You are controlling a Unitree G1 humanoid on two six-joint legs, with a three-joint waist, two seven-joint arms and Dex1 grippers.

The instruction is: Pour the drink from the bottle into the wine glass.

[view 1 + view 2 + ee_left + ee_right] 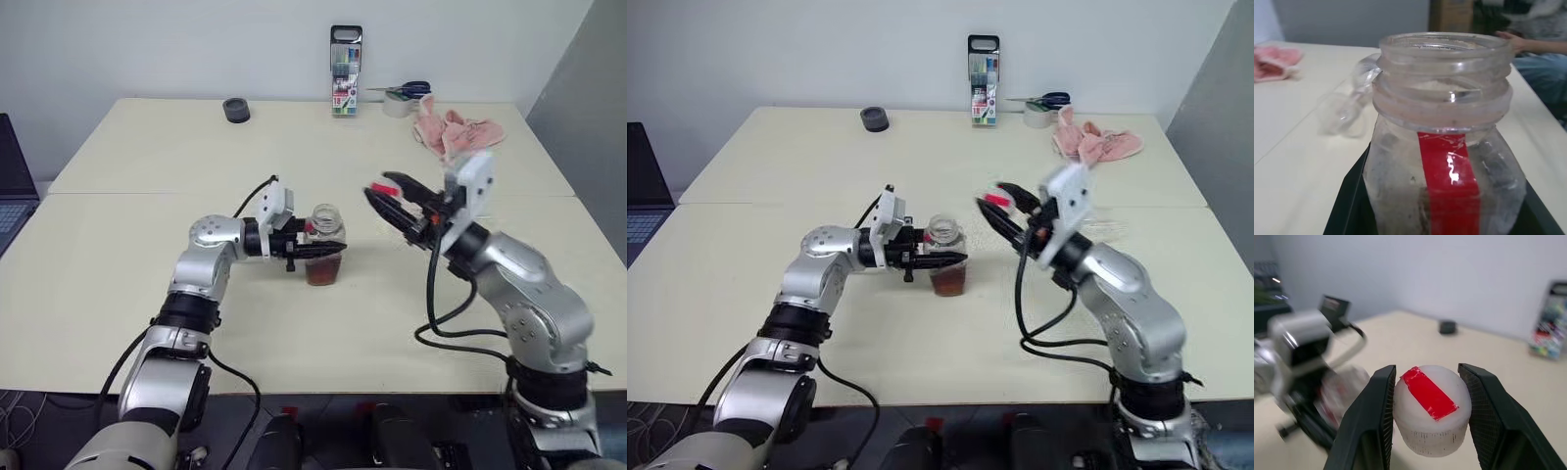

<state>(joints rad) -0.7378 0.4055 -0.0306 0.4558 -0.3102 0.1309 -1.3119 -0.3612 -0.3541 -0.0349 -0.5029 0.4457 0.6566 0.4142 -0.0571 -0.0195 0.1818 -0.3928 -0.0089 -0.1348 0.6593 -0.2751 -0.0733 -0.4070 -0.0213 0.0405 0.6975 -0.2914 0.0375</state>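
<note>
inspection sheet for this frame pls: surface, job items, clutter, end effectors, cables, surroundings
Surface: cream table, seam across the middle.
Job's things: bottle upright, uncapped, reddish-brown drink low inside; white cap with red strip is off the bottle; wine glass lying on its side on the table.
Clutter: marker-pen case, black tape roll, scissors on a white roll, pink cloth, all along the far edge.
End effectors: left end effector shut on the bottle; right end effector shut on the cap.
Cables: black cable looped at the right arm.
Surroundings: laptop at left; a person's hand beyond the table.
</note>
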